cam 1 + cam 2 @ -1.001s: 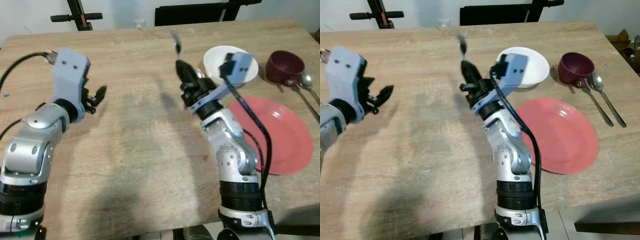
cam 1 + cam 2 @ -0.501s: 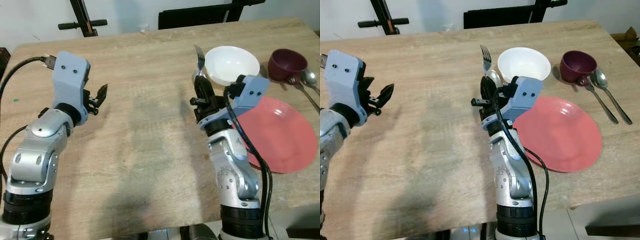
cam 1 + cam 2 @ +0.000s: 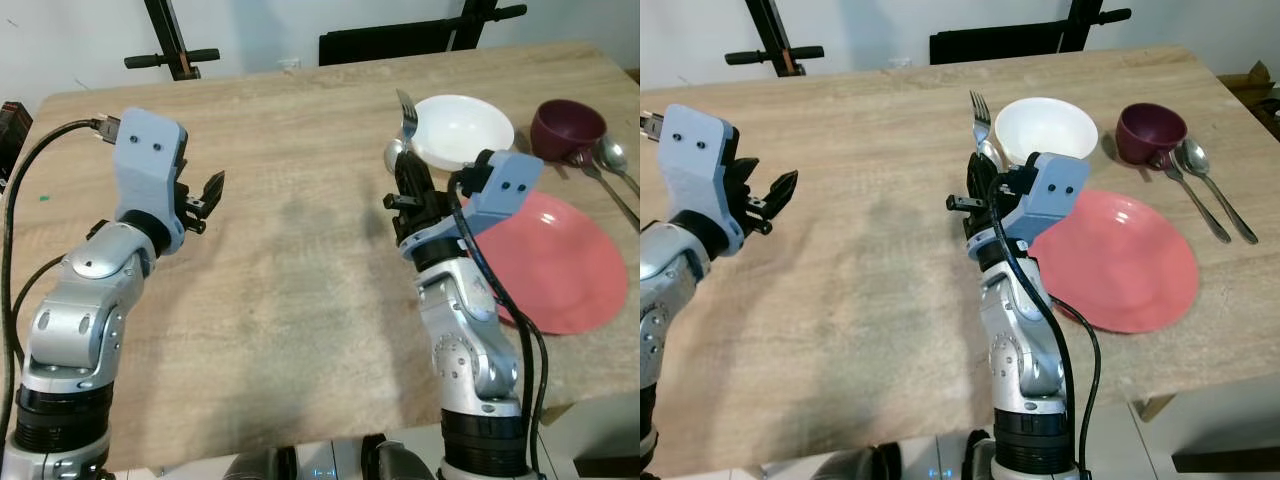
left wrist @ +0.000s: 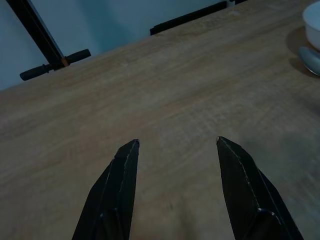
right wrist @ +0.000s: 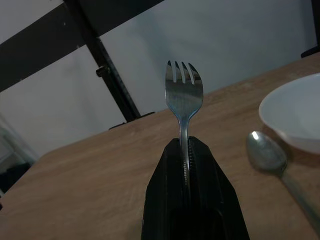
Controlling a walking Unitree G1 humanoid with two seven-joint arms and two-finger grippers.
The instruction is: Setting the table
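A silver fork (image 3: 405, 110) is held nearly level, tines forward, with my right gripper (image 3: 412, 180) shut on its handle. In the right wrist view the fork (image 5: 183, 95) rises from between the closed fingers (image 5: 170, 170). It hangs above the wooden table (image 3: 290, 260), just left of the pink plate (image 3: 570, 265) and to the left of the white bowl (image 3: 462, 128). A spoon (image 5: 270, 155) lies on the table beside the bowl. My left gripper (image 3: 207, 190) is raised over the table's left part, open and with nothing between its fingers (image 4: 122, 165).
A maroon cup (image 3: 568, 128) stands at the far right, with two spoons (image 3: 610, 160) beside it. A dark chair back (image 3: 400, 40) and a black stand (image 3: 170, 55) are beyond the far edge of the table.
The fork in my right gripper was tilted away and blurred a second ago; it is now nearly level and steady. The camera view has shifted a little. The left arm has hardly moved.
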